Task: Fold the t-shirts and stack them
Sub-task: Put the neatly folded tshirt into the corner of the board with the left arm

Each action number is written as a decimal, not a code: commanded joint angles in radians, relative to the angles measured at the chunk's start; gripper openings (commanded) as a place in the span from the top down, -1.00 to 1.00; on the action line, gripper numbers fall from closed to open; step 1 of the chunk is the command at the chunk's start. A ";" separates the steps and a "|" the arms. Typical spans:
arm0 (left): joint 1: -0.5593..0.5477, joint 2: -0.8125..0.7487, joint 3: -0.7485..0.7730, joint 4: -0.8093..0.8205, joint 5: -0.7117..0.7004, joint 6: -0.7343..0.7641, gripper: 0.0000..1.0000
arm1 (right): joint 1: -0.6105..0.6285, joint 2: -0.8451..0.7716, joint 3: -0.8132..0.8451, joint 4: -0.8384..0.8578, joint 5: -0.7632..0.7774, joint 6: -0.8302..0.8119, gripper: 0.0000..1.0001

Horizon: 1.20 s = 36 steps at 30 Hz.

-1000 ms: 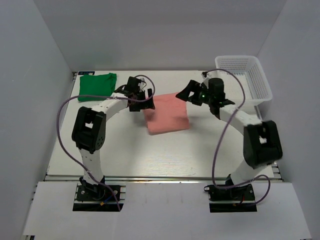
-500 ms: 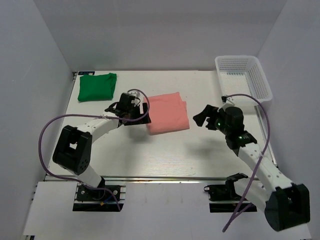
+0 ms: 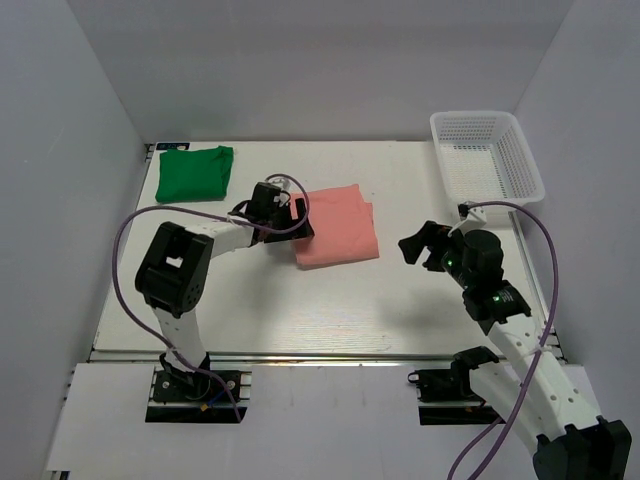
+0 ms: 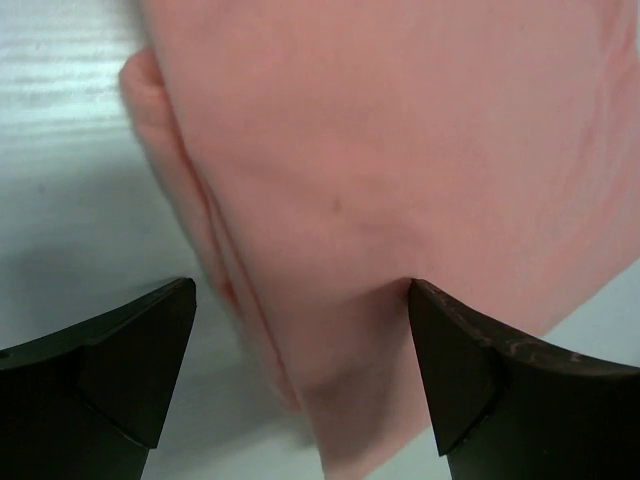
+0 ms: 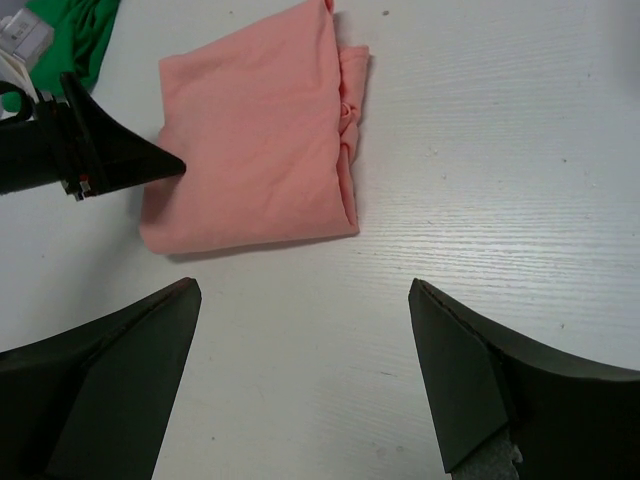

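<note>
The salmon-pink t-shirt (image 3: pixel 338 226) lies folded in a rectangle at mid-table. It fills the left wrist view (image 4: pixel 400 160) and shows in the right wrist view (image 5: pixel 255 150). The green t-shirt (image 3: pixel 194 172) lies folded at the far left corner; a bit shows in the right wrist view (image 5: pixel 75 35). My left gripper (image 3: pixel 297 218) is open at the pink shirt's left edge, its jaws either side of the folded edge (image 4: pixel 300 370). My right gripper (image 3: pixel 418 243) is open and empty over bare table, right of the pink shirt.
A white mesh basket (image 3: pixel 487 157) stands at the far right corner. The table's white surface (image 3: pixel 330 310) lies in front of the shirts. Walls close in left, right and back.
My left gripper has lowered at the pink shirt's left edge. My right arm has drawn back toward the near right, away from the shirt.
</note>
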 commanded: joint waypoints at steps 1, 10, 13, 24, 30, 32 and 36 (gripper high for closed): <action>-0.006 0.051 0.026 0.014 0.007 -0.012 -0.95 | -0.005 -0.024 0.014 -0.027 0.034 -0.033 -0.81; -0.026 0.108 -0.011 0.158 0.090 0.066 -0.12 | -0.005 -0.074 0.006 -0.040 0.092 -0.036 -0.81; -0.046 0.122 0.032 0.132 0.059 0.109 0.23 | -0.005 -0.085 0.006 -0.050 0.104 -0.033 -0.81; -0.026 0.056 0.210 -0.060 -0.225 0.362 1.00 | -0.002 -0.160 -0.003 -0.109 0.227 -0.053 -0.81; -0.005 -0.050 0.270 -0.101 -0.376 0.562 1.00 | -0.003 -0.164 -0.010 -0.124 0.302 -0.039 -0.81; -0.005 -0.050 0.314 -0.112 -0.418 0.602 1.00 | -0.003 -0.164 -0.008 -0.129 0.313 -0.036 -0.81; 0.024 -0.061 0.359 -0.112 -0.418 0.769 1.00 | -0.003 -0.156 -0.011 -0.130 0.340 -0.034 -0.81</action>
